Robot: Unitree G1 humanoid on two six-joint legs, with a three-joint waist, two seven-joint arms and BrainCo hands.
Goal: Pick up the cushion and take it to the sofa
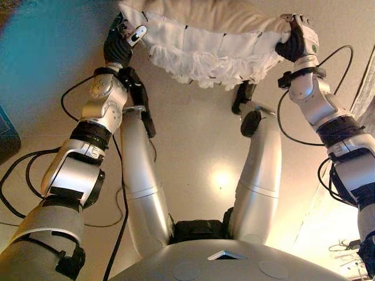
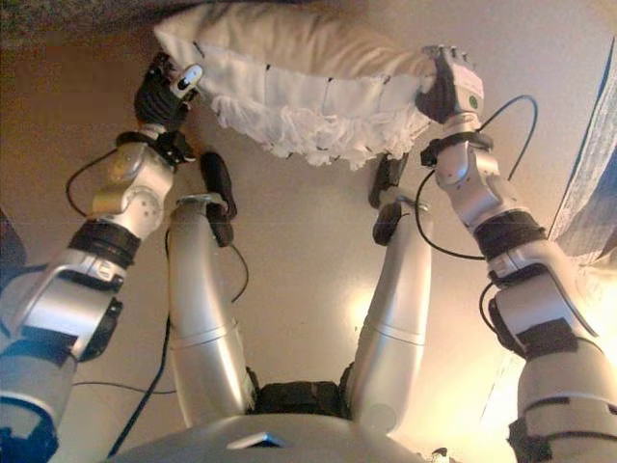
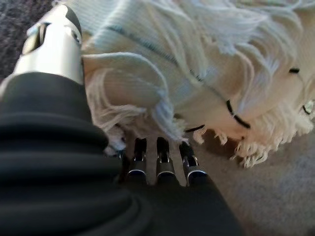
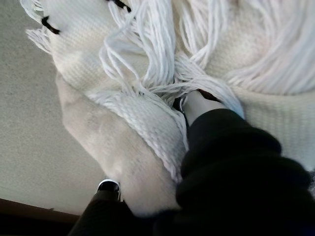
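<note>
Cushion (image 1: 211, 44), one, fringed, above floor (image 1: 199, 146), right hand (image 1: 296, 41) fingers clutching one end, left hand open at the other.

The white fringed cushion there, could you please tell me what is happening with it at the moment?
The robot is holding the white fringed cushion with its right hand only, above the beige floor. The left hand is open at one end, with its thumb over the top and fingers under the fringe. The right hand clamps the opposite end, its fingers buried in the fabric. No sofa shows in these views, so the carrying appears yet to be finished.
</note>
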